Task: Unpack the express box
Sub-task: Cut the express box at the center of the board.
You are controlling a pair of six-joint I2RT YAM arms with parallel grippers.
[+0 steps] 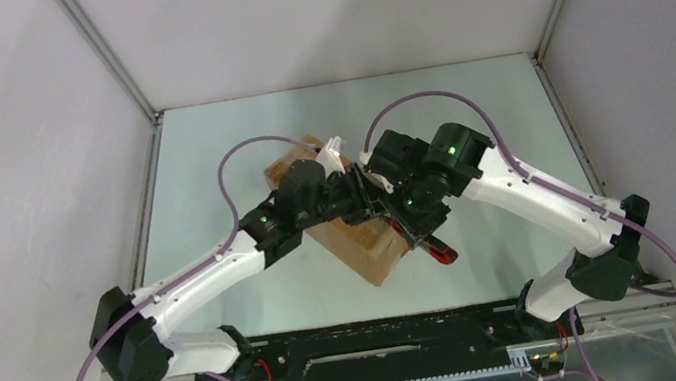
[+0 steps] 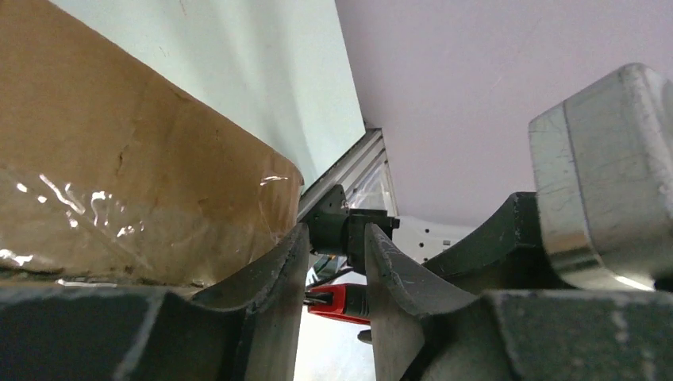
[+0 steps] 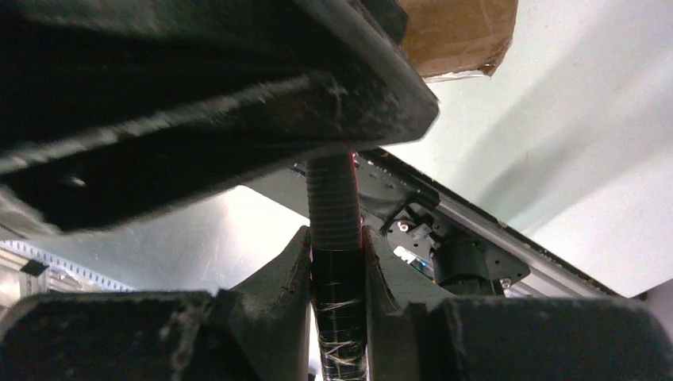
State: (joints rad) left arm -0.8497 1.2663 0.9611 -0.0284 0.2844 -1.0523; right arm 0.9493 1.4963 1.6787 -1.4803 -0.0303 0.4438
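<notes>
The express box (image 1: 368, 247) is a brown carton lying slantwise mid-table, mostly covered by both wrists. In the left wrist view its taped side (image 2: 119, 182) fills the left. My left gripper (image 1: 366, 201) sits over the box top, its jaws a narrow gap apart with nothing between them (image 2: 337, 254). My right gripper (image 1: 411, 230) is at the box's right side, shut on the black ribbed handle of a red-and-black cutter (image 3: 333, 214). The cutter's red end (image 1: 440, 252) sticks out toward the near right and shows through the left jaws' gap (image 2: 349, 302).
A white piece (image 1: 335, 148) sticks up at the box's far end. The left arm's dark body (image 3: 198, 103) hangs close over the right gripper. Metal rails (image 1: 147, 189) edge the table, with grey walls around and the arm base bar (image 1: 385, 330) in front.
</notes>
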